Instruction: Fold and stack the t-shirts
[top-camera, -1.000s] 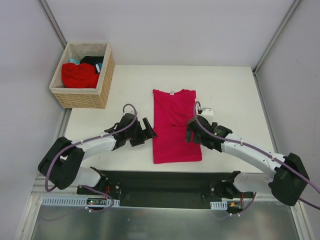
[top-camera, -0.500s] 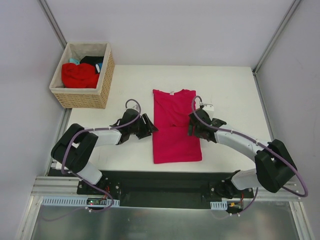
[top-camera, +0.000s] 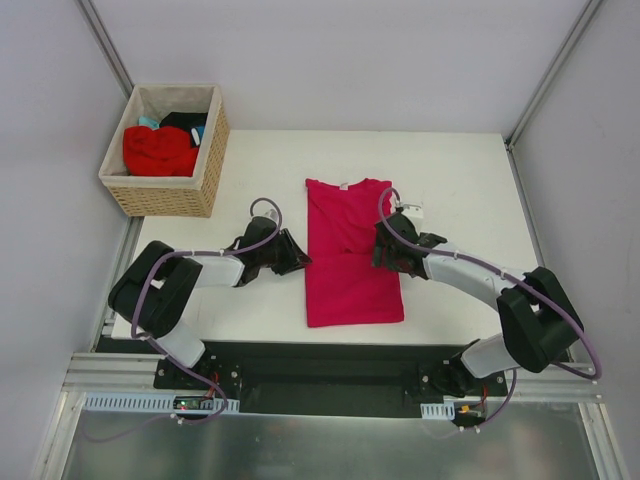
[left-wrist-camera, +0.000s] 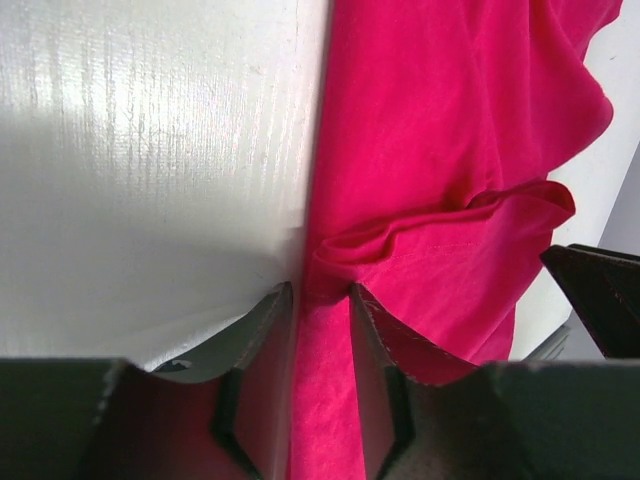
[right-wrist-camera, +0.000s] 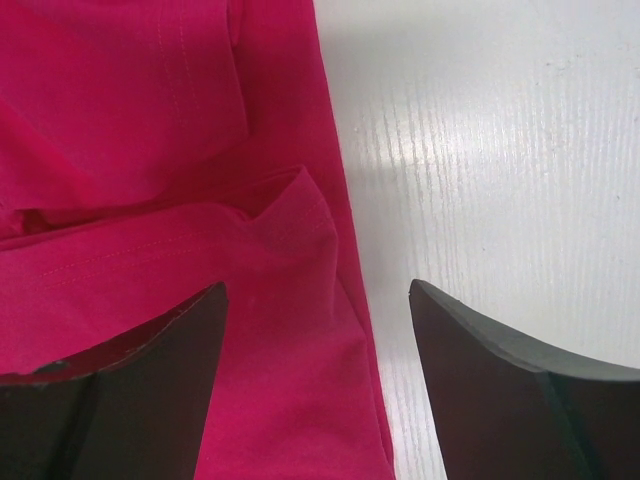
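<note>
A wicker basket (top-camera: 165, 198) of tees (top-camera: 160, 150) sits far left. My arms lie low: left gripper (left-wrist-camera: 320, 300) narrow astride the edge of the crimson-pink t-shirt (top-camera: 350, 285), right gripper (right-wrist-camera: 318, 290) wide.

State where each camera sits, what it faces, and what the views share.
Top external: overhead from the near side, looking down on white table, woven wicker basket, crimson-pink cloth t-shirt; left arm and right arm show.
Left wrist: low at the t-shirt's left edge; left fingers nearly together.
Right wrist: over its right edge; right fingers wide apart.
All three share the t-shirt.
</note>
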